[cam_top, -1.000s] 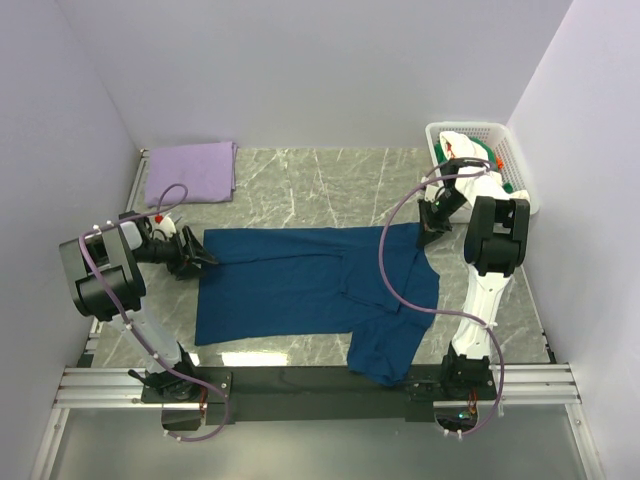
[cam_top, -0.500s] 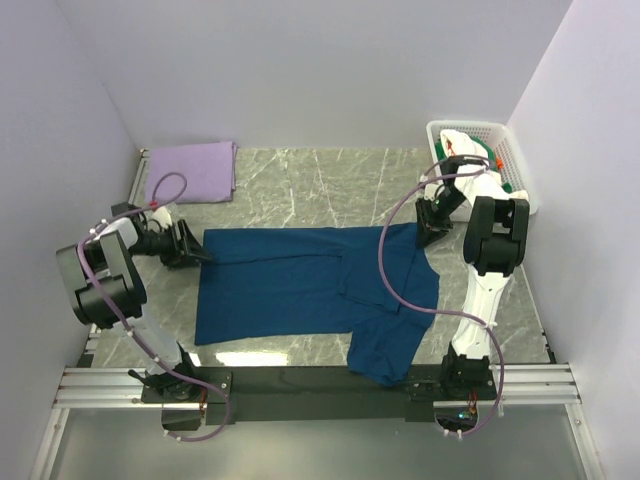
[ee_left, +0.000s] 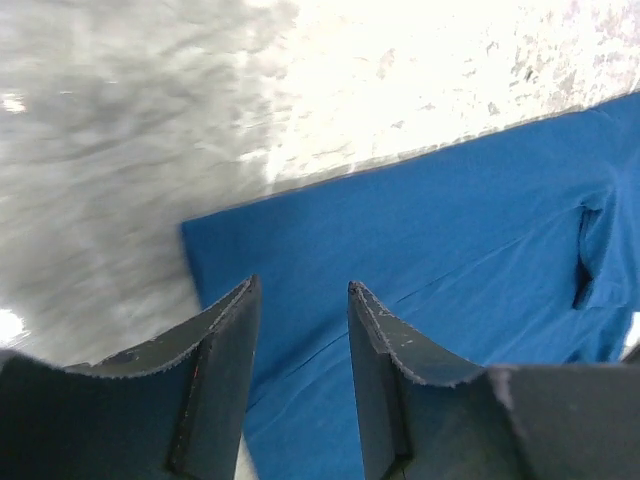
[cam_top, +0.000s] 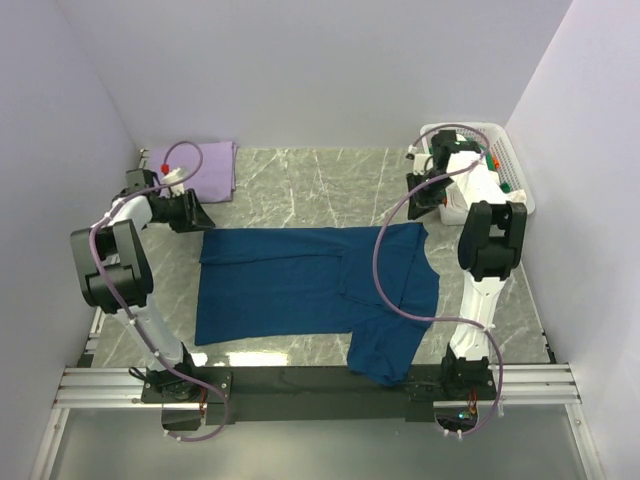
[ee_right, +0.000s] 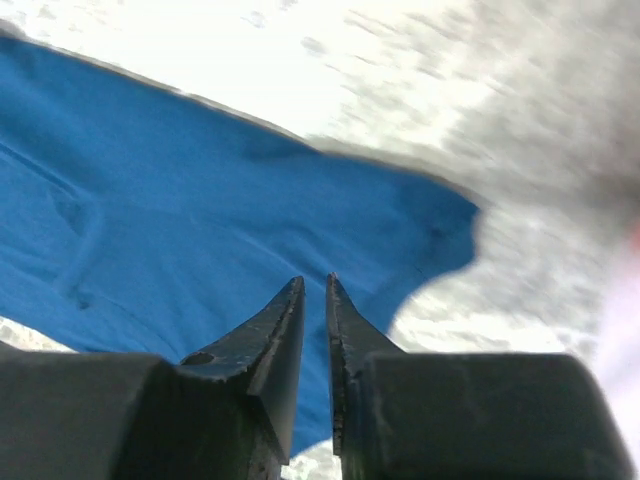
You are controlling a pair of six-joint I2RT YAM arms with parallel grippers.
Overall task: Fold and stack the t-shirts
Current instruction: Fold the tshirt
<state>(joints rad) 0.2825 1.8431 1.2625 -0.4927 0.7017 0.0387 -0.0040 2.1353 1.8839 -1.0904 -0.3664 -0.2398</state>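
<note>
A dark navy-blue t-shirt (cam_top: 300,285) lies spread flat on the marble table, its lower right part hanging toward the front edge. My left gripper (cam_top: 196,213) hovers just beyond the shirt's back left corner. In the left wrist view that gripper (ee_left: 300,290) is open, with only blue cloth (ee_left: 450,230) below the gap. My right gripper (cam_top: 421,196) hangs beyond the back right corner. Its jaws (ee_right: 314,282) stand a narrow slit apart, holding nothing, above the marble. A folded pale lavender t-shirt (cam_top: 215,165) lies at the back left, partly behind my left arm.
A white lattice basket (cam_top: 512,140) at the back right holds white and green cloth (cam_top: 502,168), partly hidden by my right arm. Plain walls close in the table on three sides. The metal base rail (cam_top: 320,380) runs along the near edge.
Both grippers have drawn back from the navy shirt's back corners toward the rear wall. The right one was shut at its corner and now holds nothing. The shirt stays flat.
</note>
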